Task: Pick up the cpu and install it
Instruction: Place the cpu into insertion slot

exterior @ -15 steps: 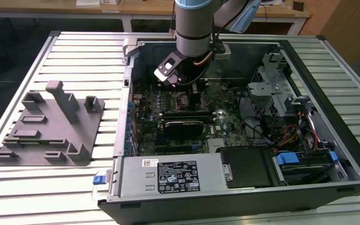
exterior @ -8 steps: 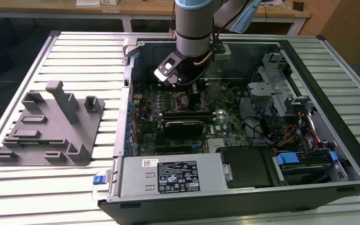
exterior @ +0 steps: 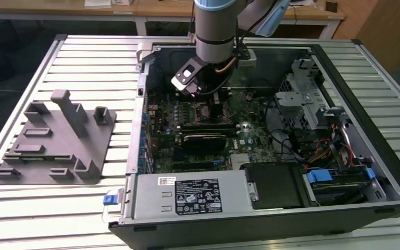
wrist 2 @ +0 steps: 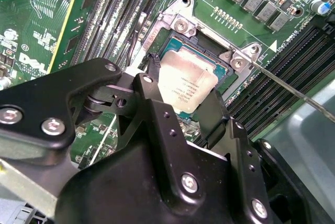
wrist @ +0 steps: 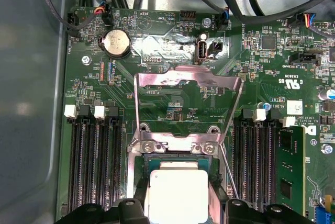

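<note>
Now: cpu [wrist 2: 186, 85] gripped over the open socket [wrist 2: 170, 42]

Metal plate up, the cpu lies over the socket of the green motherboard [wrist: 89, 77]; whether it is fully seated cannot be told. The gripper [wrist 2: 183, 96] is closed on it, one finger against each of two opposite edges. The socket's load plate [wrist: 188, 76] stands raised, its lever [wrist 2: 293, 90] swung free. In the exterior view the arm [exterior: 214, 31] reaches into the computer case [exterior: 255, 232] toward twelve o'clock. A grey fixture block [exterior: 54, 140] sits at the case's nine o'clock on the slatted table [exterior: 19, 219].
</note>
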Robot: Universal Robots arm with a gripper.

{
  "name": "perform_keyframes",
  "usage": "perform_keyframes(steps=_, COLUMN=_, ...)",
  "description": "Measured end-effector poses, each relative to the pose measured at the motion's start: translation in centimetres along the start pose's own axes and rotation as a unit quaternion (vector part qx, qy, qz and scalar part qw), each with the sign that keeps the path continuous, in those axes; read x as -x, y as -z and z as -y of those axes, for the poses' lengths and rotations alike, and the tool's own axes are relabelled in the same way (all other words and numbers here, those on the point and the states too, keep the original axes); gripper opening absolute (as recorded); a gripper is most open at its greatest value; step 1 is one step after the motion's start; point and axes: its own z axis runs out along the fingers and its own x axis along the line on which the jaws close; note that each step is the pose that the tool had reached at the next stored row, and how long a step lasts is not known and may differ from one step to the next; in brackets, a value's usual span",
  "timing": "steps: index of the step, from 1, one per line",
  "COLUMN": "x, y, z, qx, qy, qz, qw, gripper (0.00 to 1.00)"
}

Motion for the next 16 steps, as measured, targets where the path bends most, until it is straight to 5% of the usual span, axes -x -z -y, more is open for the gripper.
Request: perform_keyframes(steps=16, x=-0.02, y=-0.03, z=-0.02, qx=0.0001, qy=0.0, qz=-0.0025, qw=1.0, gripper=0.53)
